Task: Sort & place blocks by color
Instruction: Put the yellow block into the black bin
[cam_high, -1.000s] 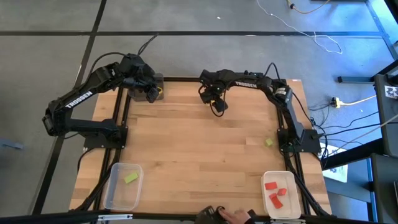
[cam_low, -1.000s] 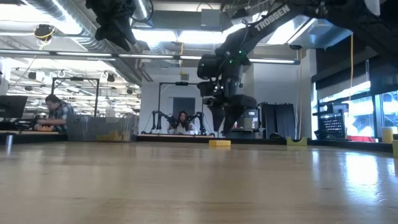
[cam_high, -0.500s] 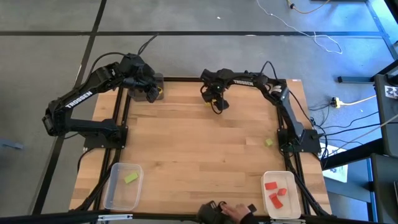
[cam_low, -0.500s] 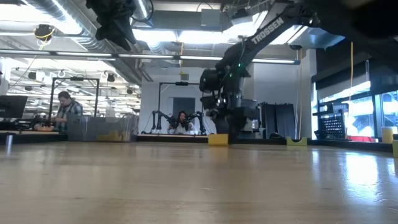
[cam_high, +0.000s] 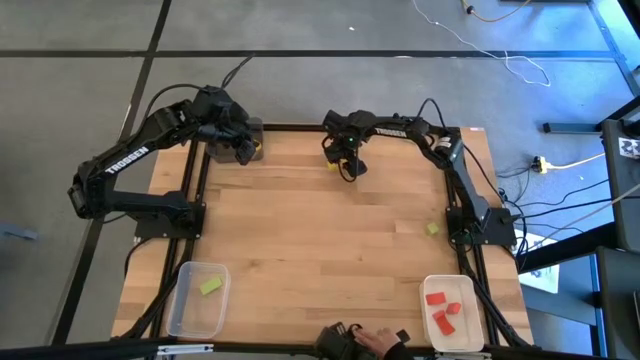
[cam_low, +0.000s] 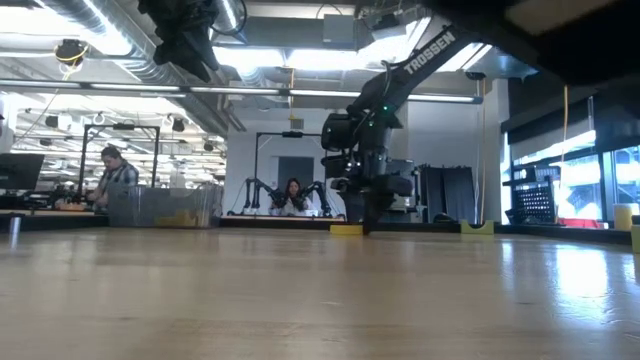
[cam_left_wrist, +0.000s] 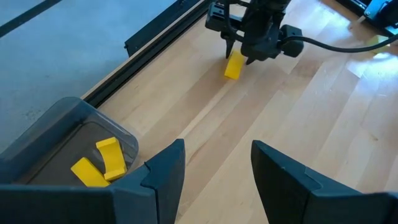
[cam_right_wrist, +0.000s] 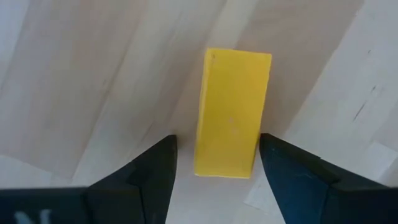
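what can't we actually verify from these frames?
- Contact: right gripper straddles the yellow block with a visible gap on the left side only; touchdown on the table is hidden in the right wrist view.
- Dark bin: high view, left gripper covers it.
- Person's hand: cut by the bottom edge.

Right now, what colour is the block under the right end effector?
Yellow block, clearest in right wrist view.

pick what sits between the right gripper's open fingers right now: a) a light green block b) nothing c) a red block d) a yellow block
d: the right wrist view shows the right gripper with its fingers open on either side of a yellow block lying on the wooden table, not yet clamped.
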